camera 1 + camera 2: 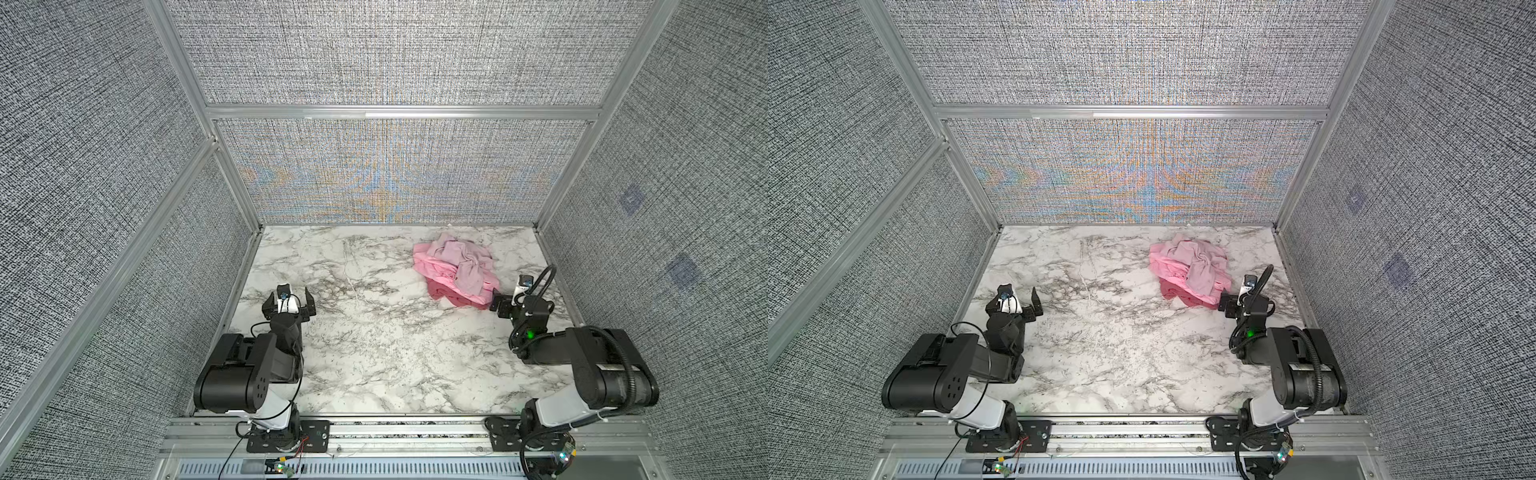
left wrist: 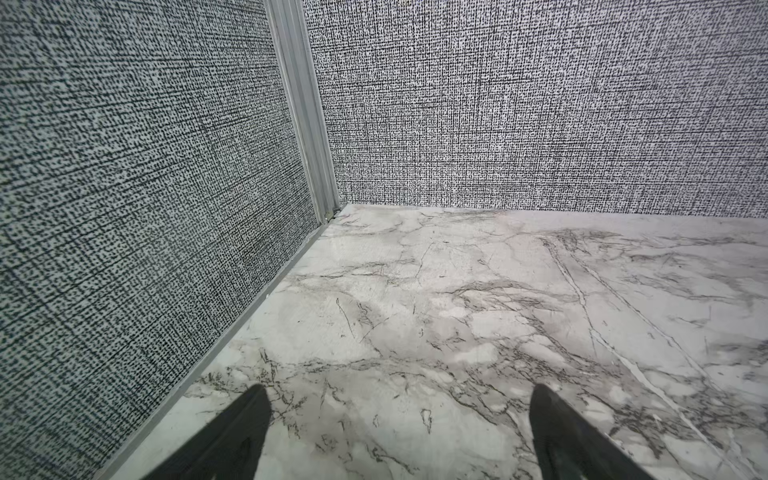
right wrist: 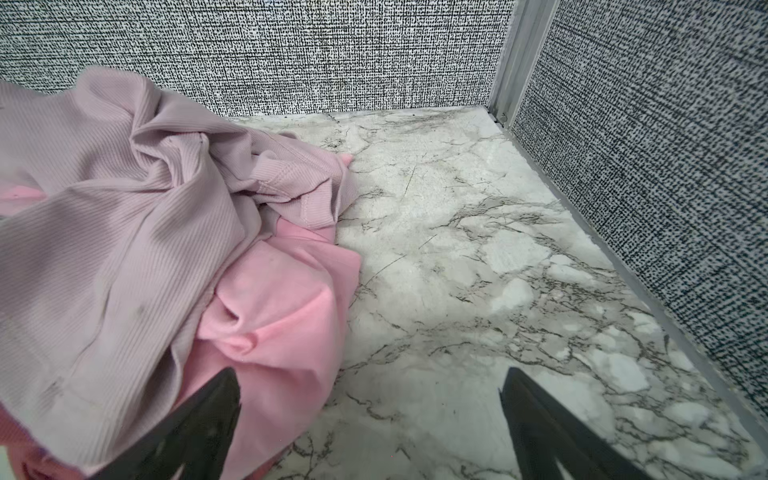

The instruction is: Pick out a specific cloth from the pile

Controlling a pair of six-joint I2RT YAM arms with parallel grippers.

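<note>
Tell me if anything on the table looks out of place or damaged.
Nothing damaged or spilled. The pile is a crumpled heap, far right; the rose-red cloth lies mostly buried under its near edge.

There is one table [image 1: 374, 353] and one pile [image 1: 457, 270] of three cloths: one pink cloth [image 1: 430, 266], one mauve cloth [image 1: 467, 268] and one rose-red cloth [image 1: 440, 293]. There are two arms, a left arm [image 1: 249, 365] and a right arm [image 1: 602, 361], and two grippers, the left gripper [image 2: 399, 388] and the right gripper [image 3: 370, 376]. Each has two jaws, four in all.
</note>
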